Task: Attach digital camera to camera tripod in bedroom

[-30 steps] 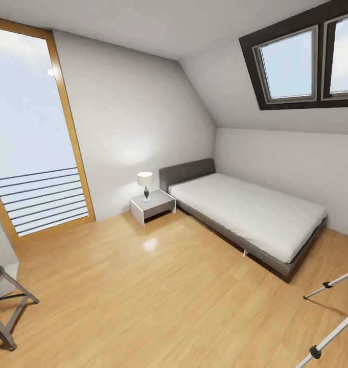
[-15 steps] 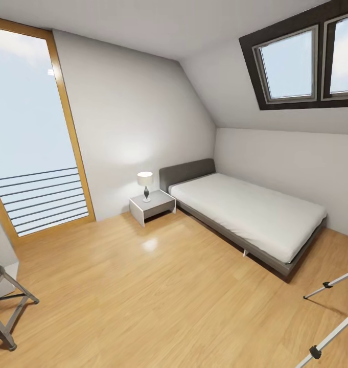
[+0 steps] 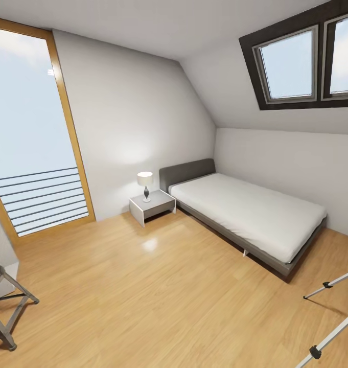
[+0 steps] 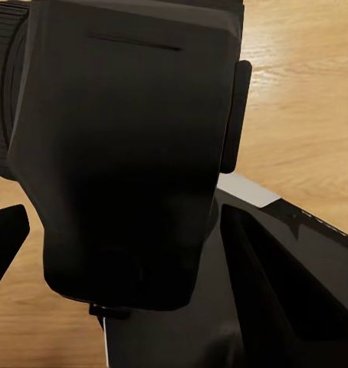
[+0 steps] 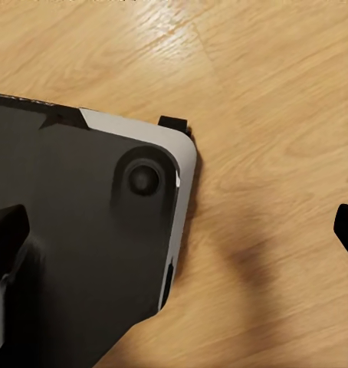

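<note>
in the head view we see the bedroom: grey-framed bed (image 3: pixel 255 220) with white mattress at about 3 o'clock, nightstand (image 3: pixel 152 205) with a small lamp (image 3: pixel 145 184) beside the headboard, skylight (image 3: pixel 306 61) at 1 o'clock, tall wood-framed window (image 3: pixel 33 133) at 9 o'clock, light wood floor (image 3: pixel 158 296). two silver legs of the camera tripod (image 3: pixel 331 306) poke in at 4 o'clock, black feet on the floor, head cut off by the frame edge. a grey folding stand (image 3: pixel 5 312) sits at 8 o'clock. the left wrist view gives what the head view doesn't: the digital camera (image 4: pixel 128 153) close up, big and black, in the left gripper (image 4: pixel 113 230), closed on it as far as we can tell, one dark fingertip (image 4: pixel 5 238) at its side, over the robot's dark base (image 4: pixel 281 291). the right wrist view shows the right gripper (image 5: pixel 182 230) spread wide, holding nothing, fingertips (image 5: pixel 5 230) at opposite frame edges, above the base's corner (image 5: pixel 90 230) and bare floor.
</note>
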You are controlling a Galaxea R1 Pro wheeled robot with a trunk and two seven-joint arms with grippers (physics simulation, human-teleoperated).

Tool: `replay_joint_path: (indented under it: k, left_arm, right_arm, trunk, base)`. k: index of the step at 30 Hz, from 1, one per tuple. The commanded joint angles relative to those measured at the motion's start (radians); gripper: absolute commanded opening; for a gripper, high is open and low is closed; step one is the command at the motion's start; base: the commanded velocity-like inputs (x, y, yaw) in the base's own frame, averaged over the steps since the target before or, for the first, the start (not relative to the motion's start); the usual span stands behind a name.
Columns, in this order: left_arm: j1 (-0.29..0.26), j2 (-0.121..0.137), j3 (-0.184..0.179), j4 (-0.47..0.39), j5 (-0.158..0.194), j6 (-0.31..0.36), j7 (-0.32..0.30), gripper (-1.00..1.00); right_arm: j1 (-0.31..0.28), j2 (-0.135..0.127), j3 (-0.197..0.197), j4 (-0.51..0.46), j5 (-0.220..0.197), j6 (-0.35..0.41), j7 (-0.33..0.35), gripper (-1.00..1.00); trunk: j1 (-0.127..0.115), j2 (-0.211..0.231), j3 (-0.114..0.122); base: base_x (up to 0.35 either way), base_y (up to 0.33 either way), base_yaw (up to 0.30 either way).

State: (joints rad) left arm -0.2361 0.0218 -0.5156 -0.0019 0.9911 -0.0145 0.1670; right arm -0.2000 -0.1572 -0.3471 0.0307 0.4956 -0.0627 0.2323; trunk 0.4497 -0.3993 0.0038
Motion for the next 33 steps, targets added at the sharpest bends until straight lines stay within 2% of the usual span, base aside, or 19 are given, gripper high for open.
replay_joint_path:
  k: [1,8,33]
  left_arm:
    - [0.0,0.0,-0.008,0.0,0.007,-0.001,0.002,-1.0]
    - [0.0,0.003,-0.006,0.0,0.006,-0.002,0.0,-1.0]
    - [0.0,0.004,-0.006,0.002,0.008,-0.001,0.0,-1.0]
  right_arm:
    - [-0.001,-0.001,-0.009,0.003,0.008,-0.005,0.001,1.0]
    - [-0.001,-0.001,-0.013,0.003,0.006,-0.006,0.001,1.0]
    - [-0.001,-0.002,-0.013,0.003,0.008,-0.006,0.001,1.0]
  trunk:
    - [0.0,-0.001,0.0]
    - [0.0,-0.001,0.0]
    - [0.0,-0.001,0.0]
  base:
    - [0.007,0.0,0.0]
    - [0.202,0.0,0.0]
    - [0.318,0.0,0.0]
